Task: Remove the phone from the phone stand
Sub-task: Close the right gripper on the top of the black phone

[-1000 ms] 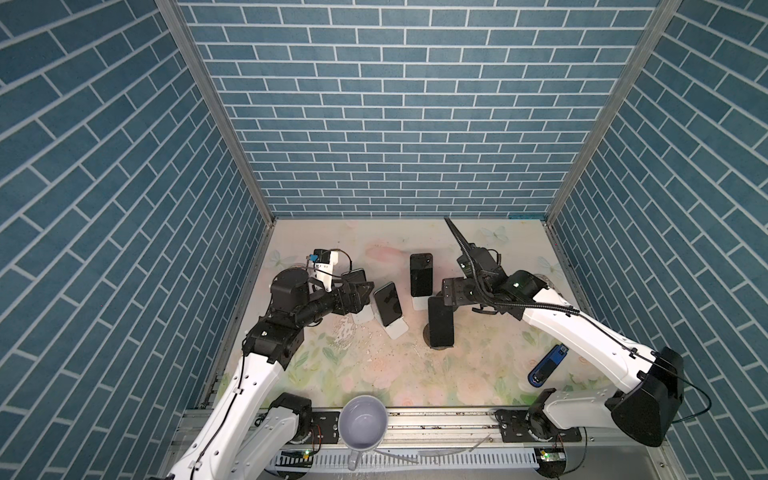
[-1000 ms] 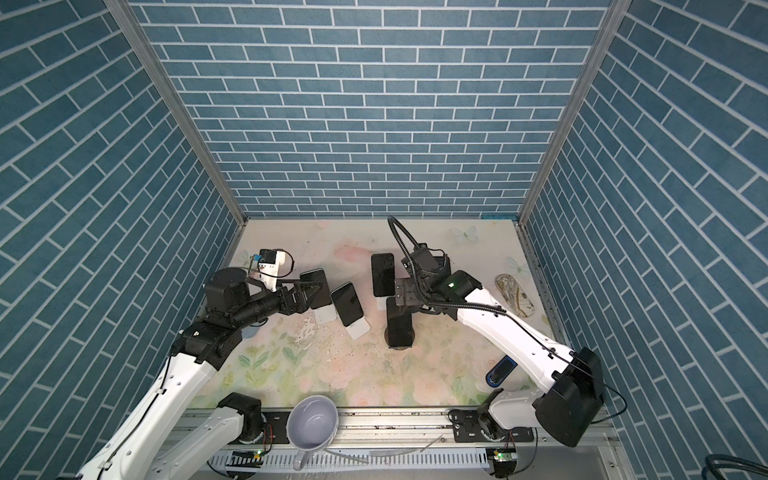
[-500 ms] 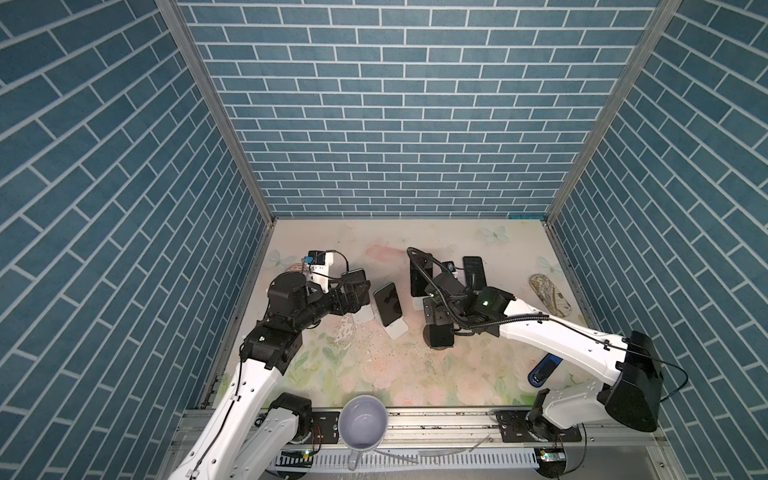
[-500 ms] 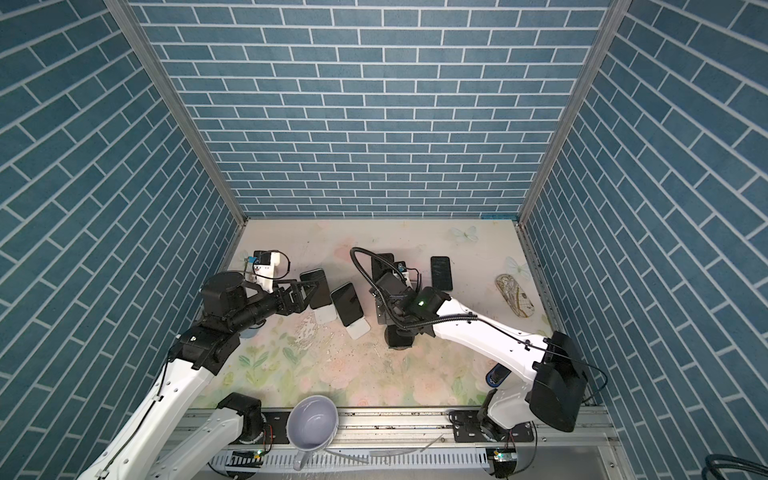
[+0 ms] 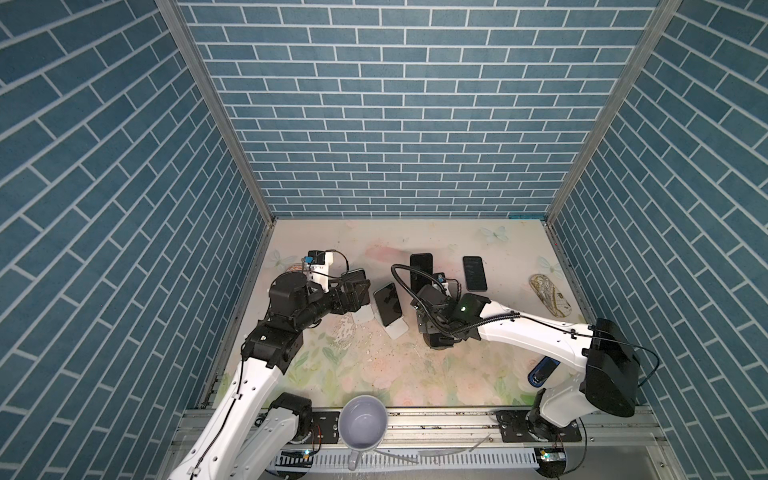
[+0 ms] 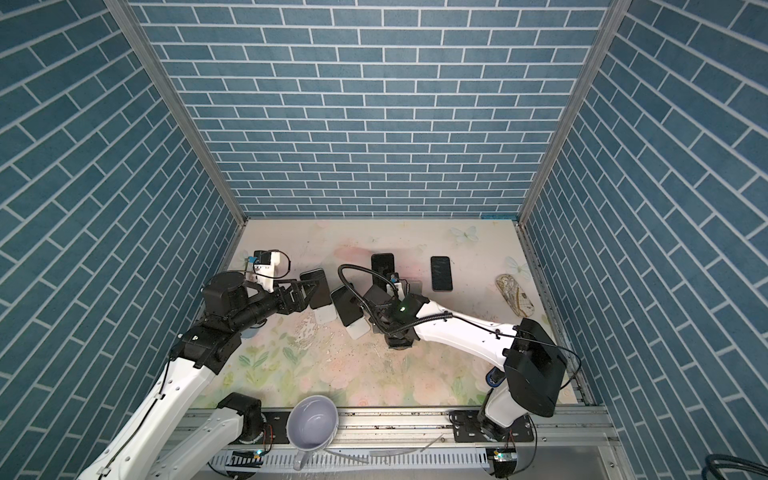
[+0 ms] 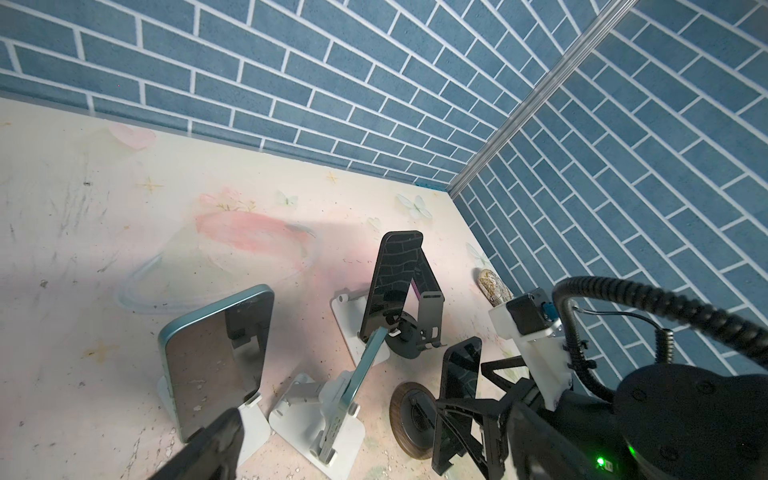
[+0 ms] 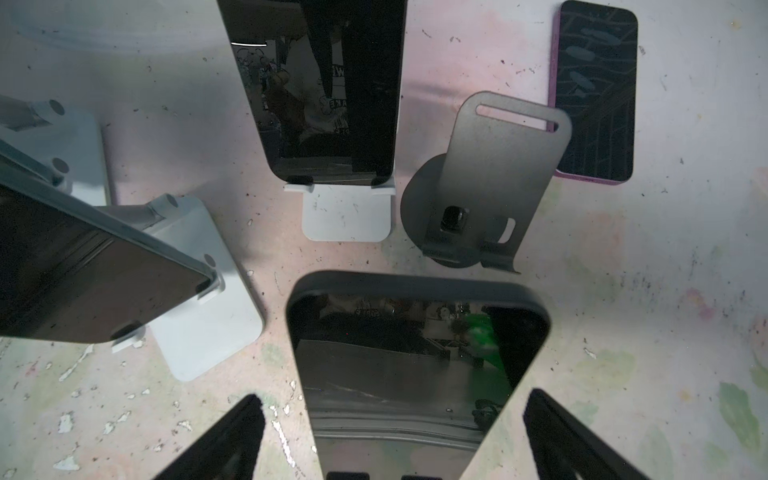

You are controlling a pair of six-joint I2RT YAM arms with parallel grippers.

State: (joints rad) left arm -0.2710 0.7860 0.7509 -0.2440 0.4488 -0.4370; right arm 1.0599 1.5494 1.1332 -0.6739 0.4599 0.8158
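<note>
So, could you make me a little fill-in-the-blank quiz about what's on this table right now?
1. The flat-lying phone has a ___ edge.
2. The grey stand beside it is ___.
3. The right gripper has its jaws ___, one on either side of the black-cased phone.
4. The brick-pattern walls are ___.

Missing words: purple; empty; open; blue.
</note>
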